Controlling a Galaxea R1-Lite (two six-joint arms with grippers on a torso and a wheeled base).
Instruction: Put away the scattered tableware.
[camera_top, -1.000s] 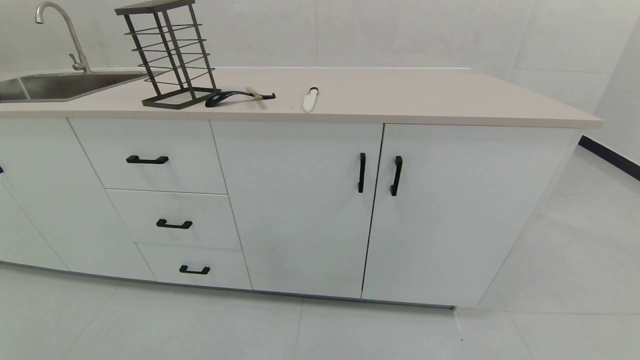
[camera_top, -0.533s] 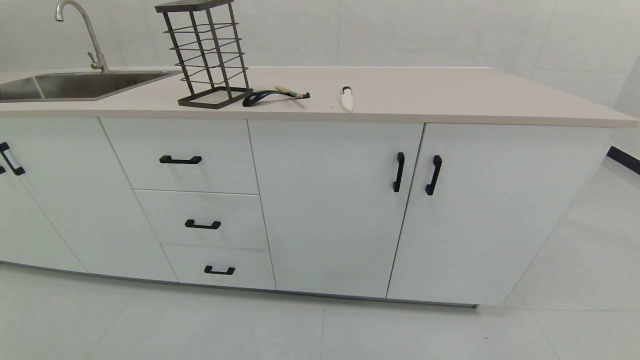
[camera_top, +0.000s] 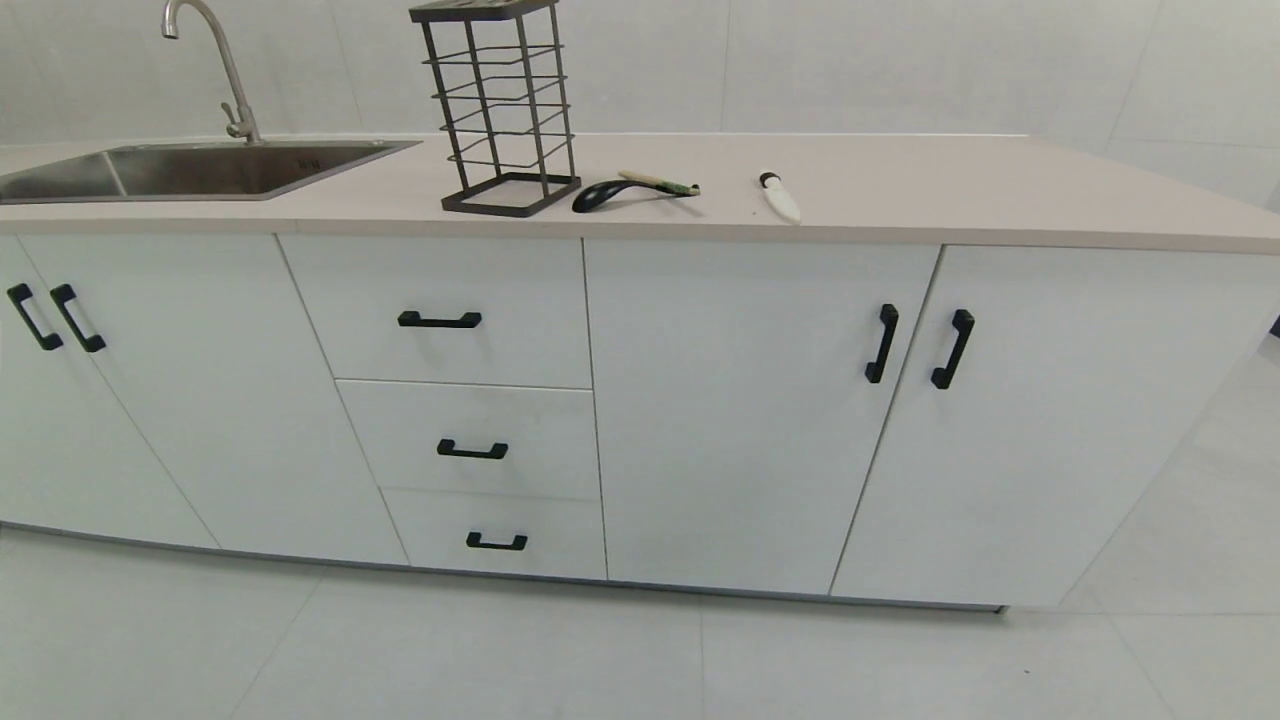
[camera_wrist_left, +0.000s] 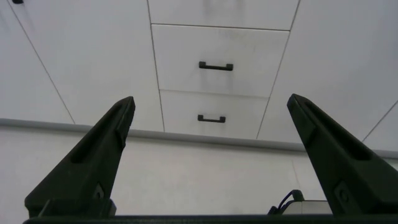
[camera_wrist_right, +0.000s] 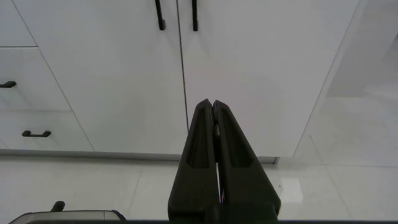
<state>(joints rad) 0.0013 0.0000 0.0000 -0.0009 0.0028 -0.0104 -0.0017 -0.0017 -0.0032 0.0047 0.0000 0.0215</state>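
Spoon (camera_top: 610, 193) and knife (camera_top: 779, 196) are lying unstowed near the rack (camera_top: 505, 110); we are standing off, left jaws released, right jaws clenched.

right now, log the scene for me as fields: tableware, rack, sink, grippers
tableware: black spoon, pale-handled utensil by its handle, white knife apart to the right; all loose on the counter
rack: black wire rack, upright, beside the spoon
sink: at the counter's left end
left gripper: open, low, facing the drawers
right gripper: shut, low, facing the cabinet doors
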